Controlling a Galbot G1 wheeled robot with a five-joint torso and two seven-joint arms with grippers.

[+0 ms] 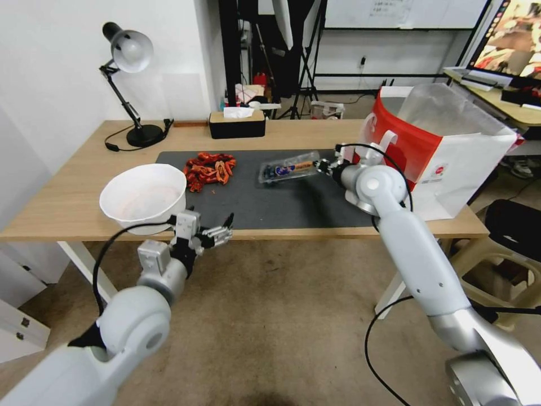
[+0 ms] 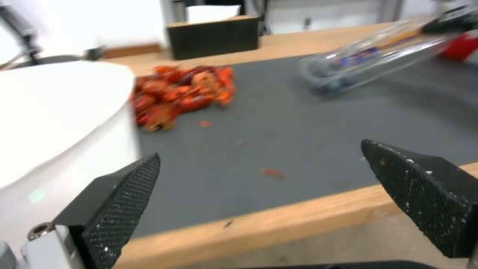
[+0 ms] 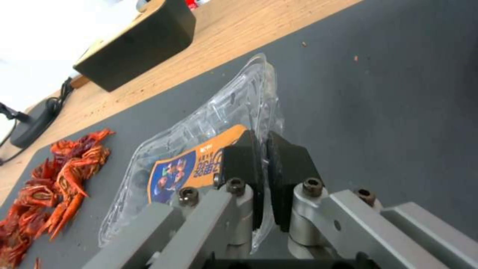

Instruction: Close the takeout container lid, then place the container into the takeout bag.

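At the left of your workspace, the white bowl (image 1: 144, 196) stands on the wooden table (image 1: 67, 197) at the near left corner of the dark mat (image 1: 282, 206). The left gripper (image 1: 217, 230) hovers just off the near table edge beside that bowl, its fingers (image 2: 119, 201) spread wide apart and holding nothing. Moving right, note the heap of red crayfish (image 1: 209, 168) on the far part of the mat, with the black tissue box (image 1: 236, 124) behind it on the bare wood. Right of the heap, locate the takeout container (image 1: 288, 167): it is closed, with the lid (image 3: 199, 157) and its colourful sticker facing up, and it is raised at the right end, tilted, with blueberries gathered at its lower left end. The right gripper (image 1: 326, 165) is clamped on the container's right edge, its two black pads (image 3: 244, 160) pressed together on the clear plastic rim. At the far right, the takeout bag (image 1: 445, 152) stands upright on the table's right end, mouth open, just beyond the right gripper.
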